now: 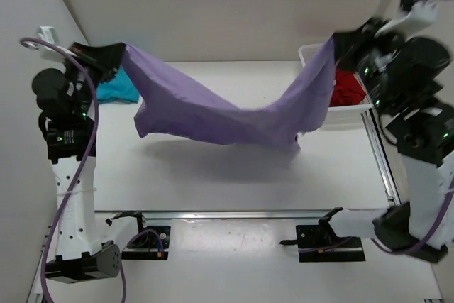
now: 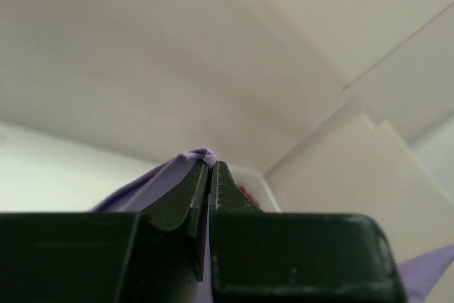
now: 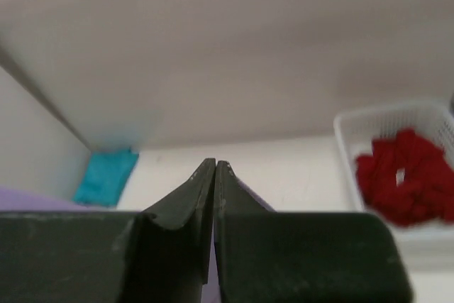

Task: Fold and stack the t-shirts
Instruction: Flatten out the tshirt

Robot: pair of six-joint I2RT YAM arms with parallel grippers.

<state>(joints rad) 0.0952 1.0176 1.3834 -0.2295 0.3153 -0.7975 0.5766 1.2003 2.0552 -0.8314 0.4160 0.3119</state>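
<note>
Soft even light, blurred wrist foregrounds

The white table (image 1: 234,182) is carrying a teal t-shirt (image 1: 117,91) lying at its far left corner and a white mesh basket (image 1: 309,52) sitting at its far right.

Your two arms match. Your left arm (image 1: 73,189) has a white lower link under chunky black joint housings, each showing a small green light (image 1: 69,137). A purple cable (image 1: 94,115) loops off its top and runs down to a grey-black base. Your right arm (image 1: 425,182) has the same white link and black housings, with a second purple cable (image 1: 411,250) at its base. The left fingers (image 2: 177,204) and right fingers (image 3: 181,204) are dark, matte, tapering blades on blocky dark bodies.
</note>
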